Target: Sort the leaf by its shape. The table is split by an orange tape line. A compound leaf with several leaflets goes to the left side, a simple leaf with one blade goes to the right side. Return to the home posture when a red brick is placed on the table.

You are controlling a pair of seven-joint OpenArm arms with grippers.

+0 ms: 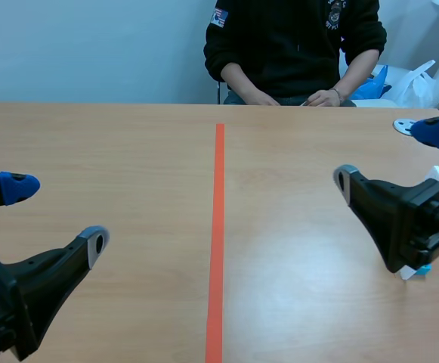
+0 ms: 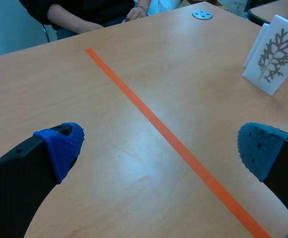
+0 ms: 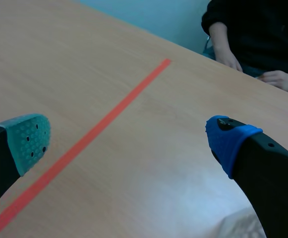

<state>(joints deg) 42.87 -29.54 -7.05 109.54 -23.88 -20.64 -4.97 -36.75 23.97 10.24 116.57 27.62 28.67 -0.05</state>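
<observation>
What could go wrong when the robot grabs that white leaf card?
1. The white leaf card stands upright close beside the right arm, so the right pincer might knock it over while turning toward it.
2. Its leaf looks branched, so it probably belongs across the orange tape line. That is a long carry, and a thin card could slip.
3. The person's hands rest at the far edge of the table; a wide swing could come near them.

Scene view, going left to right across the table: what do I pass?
First the left arm, jaws open → orange tape line → right arm, jaws open.
</observation>
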